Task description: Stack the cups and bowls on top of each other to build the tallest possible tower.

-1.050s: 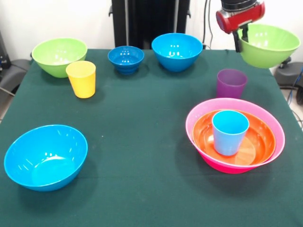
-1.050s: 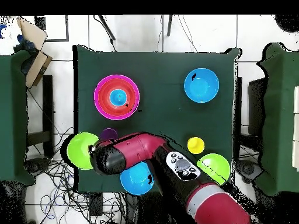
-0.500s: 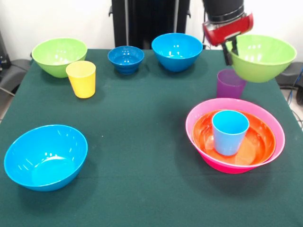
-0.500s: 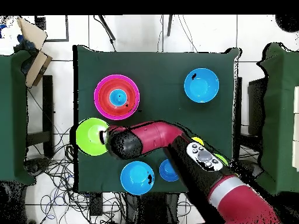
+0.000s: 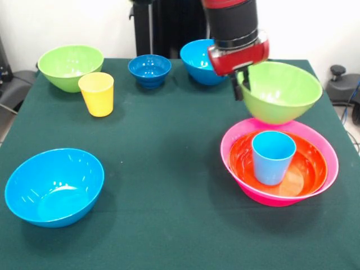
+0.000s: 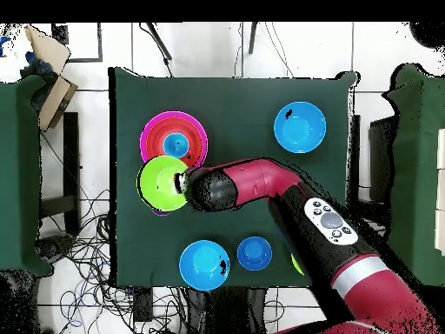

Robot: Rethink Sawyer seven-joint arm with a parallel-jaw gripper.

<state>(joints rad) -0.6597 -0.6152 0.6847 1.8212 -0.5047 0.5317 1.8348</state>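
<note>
My gripper (image 5: 243,88) is shut on the left rim of a lime green bowl (image 5: 281,91), held in the air over the far edge of the tower. The tower is a large pink bowl (image 5: 229,139) holding an orange bowl (image 5: 305,169) with a light blue cup (image 5: 273,157) upright inside. From above, the held green bowl (image 6: 162,183) overlaps the pink bowl (image 6: 149,132) on the robot's side, beside the gripper (image 6: 182,183). The purple cup is hidden behind the held bowl. A yellow cup (image 5: 97,94) stands at the left.
A second lime green bowl (image 5: 70,67) sits at the back left. A small dark-blue footed bowl (image 5: 149,70) and a bright blue bowl (image 5: 198,61) stand at the back, the latter partly behind the arm. Another bright blue bowl (image 5: 54,186) rests front left.
The arm has carried the green bowl from beyond the table's right edge inward and lower, over the purple cup, to the tower's far rim. Everything else stayed put.
</note>
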